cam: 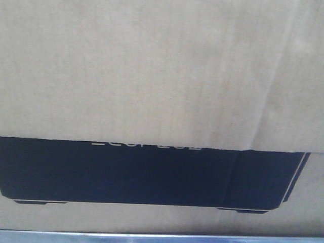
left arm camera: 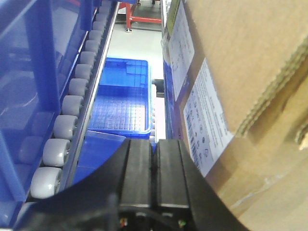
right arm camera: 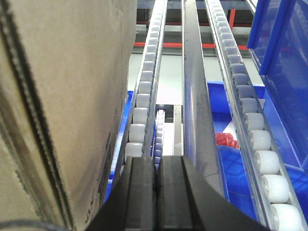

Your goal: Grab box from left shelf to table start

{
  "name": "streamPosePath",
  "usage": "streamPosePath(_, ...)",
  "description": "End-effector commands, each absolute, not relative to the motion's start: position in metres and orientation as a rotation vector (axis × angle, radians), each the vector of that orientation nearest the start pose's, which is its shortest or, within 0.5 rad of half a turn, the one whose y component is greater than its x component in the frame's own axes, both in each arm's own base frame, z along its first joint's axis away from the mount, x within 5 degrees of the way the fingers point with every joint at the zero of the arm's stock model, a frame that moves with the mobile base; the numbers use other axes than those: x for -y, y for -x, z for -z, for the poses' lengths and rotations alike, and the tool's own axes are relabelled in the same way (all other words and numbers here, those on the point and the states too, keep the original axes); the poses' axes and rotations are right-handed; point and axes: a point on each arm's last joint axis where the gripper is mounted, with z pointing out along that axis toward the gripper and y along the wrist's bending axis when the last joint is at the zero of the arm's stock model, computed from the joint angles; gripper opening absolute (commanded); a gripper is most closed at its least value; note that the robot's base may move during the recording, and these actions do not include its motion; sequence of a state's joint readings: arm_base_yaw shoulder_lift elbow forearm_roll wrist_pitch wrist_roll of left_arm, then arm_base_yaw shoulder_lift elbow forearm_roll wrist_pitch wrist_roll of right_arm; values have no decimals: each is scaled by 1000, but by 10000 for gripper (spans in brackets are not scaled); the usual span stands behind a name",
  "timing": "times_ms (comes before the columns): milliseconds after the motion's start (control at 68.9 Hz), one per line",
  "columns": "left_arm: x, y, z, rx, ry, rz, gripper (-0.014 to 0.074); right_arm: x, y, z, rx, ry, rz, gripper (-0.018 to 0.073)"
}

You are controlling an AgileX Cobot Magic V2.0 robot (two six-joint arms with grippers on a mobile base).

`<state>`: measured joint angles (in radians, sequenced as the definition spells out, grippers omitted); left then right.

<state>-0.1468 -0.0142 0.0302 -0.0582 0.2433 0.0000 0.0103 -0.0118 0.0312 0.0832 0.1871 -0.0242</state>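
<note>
Left gripper (left arm camera: 155, 144): the fingers are found pressed pad to pad, with nothing held between them. Right gripper (right arm camera: 158, 161): the same condition is noted, fingers closed together and empty.

The box (left arm camera: 250, 72) is located just beside the left fingers on their right, its labelled face (left arm camera: 204, 120) alongside them. It is also just beside the right fingers on their left, and so is flanked by both arms. The closed fingers are judged to serve as flat paddles, the box being too wide for either to span, so that it can be clamped between the arms. Contact cannot be confirmed.

A roller track (left arm camera: 67, 120) runs close to the left of the left fingers, with a blue bin (left arm camera: 122, 96) ahead. Ahead of the right fingers a second roller track (right arm camera: 144, 96) and a metal divider (right arm camera: 197, 110) are noted — side room is narrow.

Close up, the box's flap covers the top of the box's own navy print (cam: 152, 172) above the left shelf edge (cam: 162, 236) — an edge to be cleared. The worktop is not in view.
</note>
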Motion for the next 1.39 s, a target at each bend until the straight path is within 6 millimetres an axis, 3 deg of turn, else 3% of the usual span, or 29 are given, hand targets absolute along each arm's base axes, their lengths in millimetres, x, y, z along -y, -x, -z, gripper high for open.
streamPosePath(0,9,-54,-191,-1645,-74,176,-99,-1,-56,-194,-1598,-28,-58,57)
streamPosePath(435,9,-54,-193,-1627,-72,176,-99,-1,-56,-194,-1598,-28,-58,57)
streamPosePath(812,7,-53,-218,-1351,-44,182,-99,-1,-56,-194,-1598,-28,-58,57)
streamPosePath(972,6,-47,-244,-1243,-37,186,-99,-1,-56,-194,-1598,-28,-58,57)
streamPosePath(1219,5,-32,-303,-1227,-46,195,-97,-1,-56,-194,-1598,-28,-58,57)
streamPosePath(1378,4,-24,-330,-1194,-48,198,-94,-1,-56,-194,-1598,-28,-58,57)
